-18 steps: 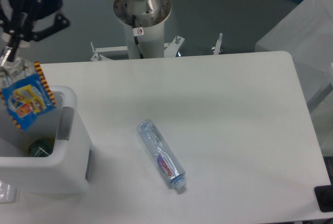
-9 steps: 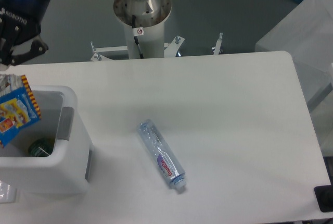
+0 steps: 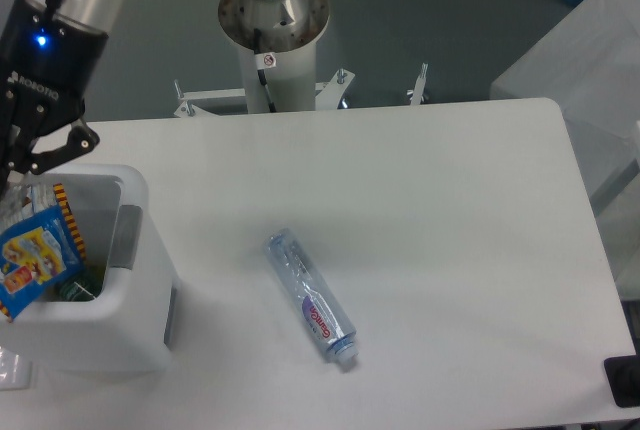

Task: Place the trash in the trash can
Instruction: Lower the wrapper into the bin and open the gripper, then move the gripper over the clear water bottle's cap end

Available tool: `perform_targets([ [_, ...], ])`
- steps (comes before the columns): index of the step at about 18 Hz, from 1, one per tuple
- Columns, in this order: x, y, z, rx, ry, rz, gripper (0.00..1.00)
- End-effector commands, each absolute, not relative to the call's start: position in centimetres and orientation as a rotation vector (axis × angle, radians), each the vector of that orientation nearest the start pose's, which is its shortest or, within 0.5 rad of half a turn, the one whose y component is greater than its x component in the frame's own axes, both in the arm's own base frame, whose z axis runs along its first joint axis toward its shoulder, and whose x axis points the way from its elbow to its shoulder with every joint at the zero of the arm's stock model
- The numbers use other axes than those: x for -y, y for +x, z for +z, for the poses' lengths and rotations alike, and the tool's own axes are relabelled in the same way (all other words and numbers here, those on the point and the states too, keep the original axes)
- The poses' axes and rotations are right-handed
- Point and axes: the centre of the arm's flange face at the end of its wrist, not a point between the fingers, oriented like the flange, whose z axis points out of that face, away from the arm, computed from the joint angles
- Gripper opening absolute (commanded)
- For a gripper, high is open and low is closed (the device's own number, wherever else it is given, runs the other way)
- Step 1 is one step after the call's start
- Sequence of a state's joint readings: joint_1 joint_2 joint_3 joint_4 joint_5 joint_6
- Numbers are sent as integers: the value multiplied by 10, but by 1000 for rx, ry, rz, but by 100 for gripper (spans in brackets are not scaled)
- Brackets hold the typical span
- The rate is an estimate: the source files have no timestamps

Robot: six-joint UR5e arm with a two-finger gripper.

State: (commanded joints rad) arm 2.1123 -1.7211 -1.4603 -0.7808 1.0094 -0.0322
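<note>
**Wrapper poised over the bin**

Fixed camera: my end effector [image 3: 12, 185] pinches the blue snack wrapper [image 3: 36, 255] by its foil end, hanging it above the white trash can [image 3: 135, 315] at the worktop's left edge, so letting go should drop it in. The clear bottle [image 3: 310, 299] lies mid-worktop, apart; its pink-blue label is too blurred to read.

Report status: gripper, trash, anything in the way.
Gripper shut on crumpled blue snack wrapper, low over white boxy trash can. Clear plastic bottle lying on white table, untouched. Nothing blocking the can's opening.
</note>
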Motion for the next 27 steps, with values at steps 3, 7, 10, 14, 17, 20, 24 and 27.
perform_targets([
  [3, -597, -142, 563, 393, -2252, -407, 14],
  [7, -593, -138, 551, 391, -2272, -415, 29],
  [10, -593, -138, 553, 373, -2271, -402, 57],
  [14, -586, -141, 557, 385, -2280, -332, 90],
  [17, -582, -150, 553, 433, -2302, -263, 94],
  [20, -577, -148, 557, 433, -2301, -239, 94],
  [24, -567, -180, 554, 544, -2308, -128, 95],
  [27, -549, -233, 530, 724, -2328, 8, 100],
])
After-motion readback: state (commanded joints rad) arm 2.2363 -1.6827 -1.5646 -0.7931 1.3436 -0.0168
